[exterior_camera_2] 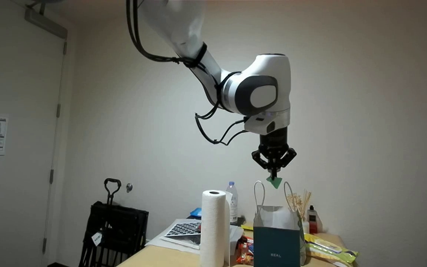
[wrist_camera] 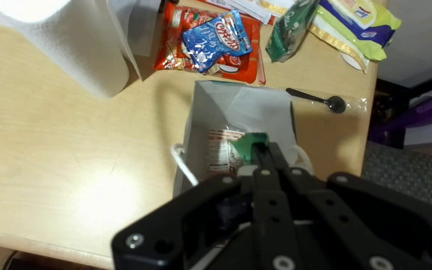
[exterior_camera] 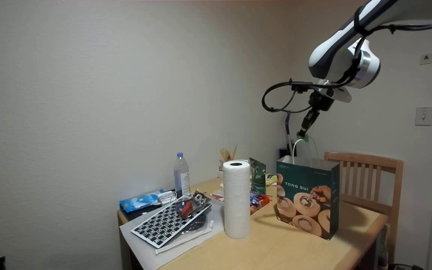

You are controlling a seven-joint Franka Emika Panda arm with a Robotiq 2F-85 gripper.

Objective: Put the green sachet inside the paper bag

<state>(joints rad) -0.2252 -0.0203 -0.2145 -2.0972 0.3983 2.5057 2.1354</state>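
Green sachet point(wrist_camera: 248, 146), pinched by the claw point(exterior_camera_2: 273, 175), above the paper bag point(exterior_camera: 306, 200), perhaps a half-hidden packet point(wrist_camera: 218, 154) inside

Sachet point(exterior_camera_2: 275, 183) in my gripper point(exterior_camera_2: 274, 175), above bag point(exterior_camera: 308, 198). Wrist view: towel roll point(wrist_camera: 79, 50) left of bag, spoon point(wrist_camera: 334, 103) right, packet point(wrist_camera: 218, 153) inside.

Matt paper bag point(exterior_camera: 306, 198); wooden chair point(exterior_camera: 364, 159)
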